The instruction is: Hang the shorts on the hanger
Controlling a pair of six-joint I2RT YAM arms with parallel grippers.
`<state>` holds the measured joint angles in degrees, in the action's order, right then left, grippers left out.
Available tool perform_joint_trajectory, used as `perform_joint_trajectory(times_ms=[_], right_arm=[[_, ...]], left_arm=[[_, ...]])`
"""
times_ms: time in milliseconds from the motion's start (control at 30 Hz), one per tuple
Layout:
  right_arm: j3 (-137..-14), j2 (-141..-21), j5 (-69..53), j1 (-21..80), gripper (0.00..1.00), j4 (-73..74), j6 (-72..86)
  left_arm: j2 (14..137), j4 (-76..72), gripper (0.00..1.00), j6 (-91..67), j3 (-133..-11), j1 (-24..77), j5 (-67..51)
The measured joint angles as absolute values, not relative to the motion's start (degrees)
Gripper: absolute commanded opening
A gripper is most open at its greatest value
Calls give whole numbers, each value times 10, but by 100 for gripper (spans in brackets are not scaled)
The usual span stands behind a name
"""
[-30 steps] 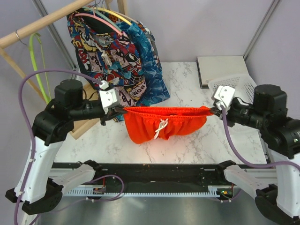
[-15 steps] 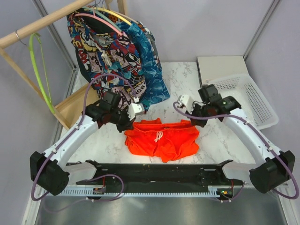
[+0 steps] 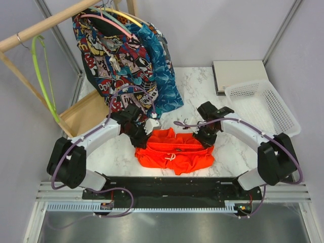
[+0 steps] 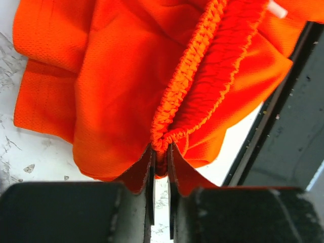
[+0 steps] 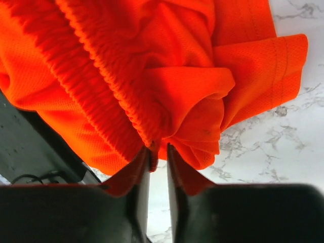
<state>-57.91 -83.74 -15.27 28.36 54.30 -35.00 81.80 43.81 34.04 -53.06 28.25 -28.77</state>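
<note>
The orange-red shorts (image 3: 174, 152) lie crumpled on the marble table, white drawstring (image 3: 171, 156) on top. My left gripper (image 3: 151, 128) is shut on the left end of the elastic waistband; the left wrist view shows the waistband (image 4: 187, 76) pinched between its jaws (image 4: 161, 152). My right gripper (image 3: 202, 135) is slightly open at the right end; the right wrist view shows bunched fabric (image 5: 182, 91) against only one of its jaws (image 5: 158, 152). The lime-green hanger (image 3: 42, 76) hangs on the wooden rail (image 3: 45, 25) at far left, apart from both grippers.
A comic-print garment (image 3: 114, 50) and a blue patterned garment (image 3: 161, 76) hang on pink and yellow hangers behind the left arm. A white basket (image 3: 263, 106) and a grey box (image 3: 238, 73) stand at back right. A black rail (image 3: 167, 185) runs along the near edge.
Both arms have come down and inward. The shorts, held stretched in the air a second ago, now lie slack and bunched on the table, only the left end still gripped.
</note>
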Motion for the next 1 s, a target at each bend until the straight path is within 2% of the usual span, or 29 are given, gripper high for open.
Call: perform_joint_trajectory(times_ms=[33, 100, 133, 200, 233, 333, 467, 633, 800, 1000], right_arm=[[-579, -848, -150, 286, 51, 536, -346], [-579, -852, -142, 291, 68, 527, -337], [-579, -849, -139, 294, 80, 525, -338], [-583, -843, -138, 297, 91, 531, -333], [-590, -838, -136, 298, 98, 539, -330], [-637, -808, -135, 299, 98, 568, -322], [-757, -755, -131, 299, 98, 594, -304], [-896, -736, -121, 299, 98, 613, -277], [-933, -738, -113, 299, 98, 629, -261], [-932, -741, -94, 297, 98, 657, -262]], left_arm=[[823, 429, 30, 336, -528, 283, -283], [825, 418, 38, 332, -523, 283, -274], [824, 416, 51, 329, -523, 283, -270], [816, 417, 70, 328, -523, 283, -268], [807, 422, 86, 328, -523, 283, -269], [751, 446, 98, 326, -532, 284, -276], [653, 490, 99, 316, -627, 288, -289], [620, 512, 99, 287, -809, 288, -302], [566, 470, 99, 214, -905, 289, -269], [483, 407, 95, 123, -980, 272, -121]])
